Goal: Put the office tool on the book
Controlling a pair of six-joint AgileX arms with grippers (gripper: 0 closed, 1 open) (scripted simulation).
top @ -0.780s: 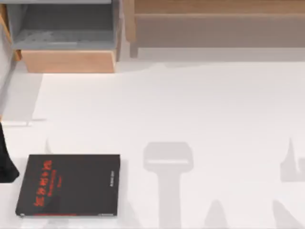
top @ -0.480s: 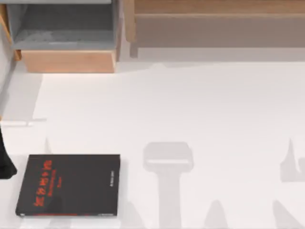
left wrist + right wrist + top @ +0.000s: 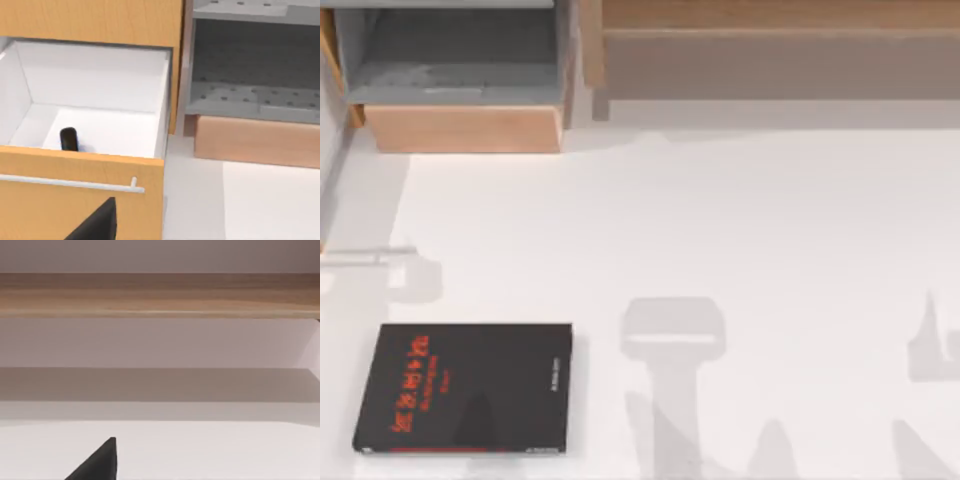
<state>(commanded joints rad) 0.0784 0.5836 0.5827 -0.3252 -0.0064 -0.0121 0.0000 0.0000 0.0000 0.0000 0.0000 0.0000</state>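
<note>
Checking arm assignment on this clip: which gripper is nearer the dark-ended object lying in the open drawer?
Left. Its wrist view looks into the open drawer, where the office tool lies. The right wrist view faces a wooden shelf across bare table.

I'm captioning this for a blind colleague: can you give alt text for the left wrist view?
An open wooden drawer with a white interior holds a small object, of which a dark end shows above the drawer front. Right of it stands a grey shelf unit, and a dark gripper fingertip juts in from below.
</note>
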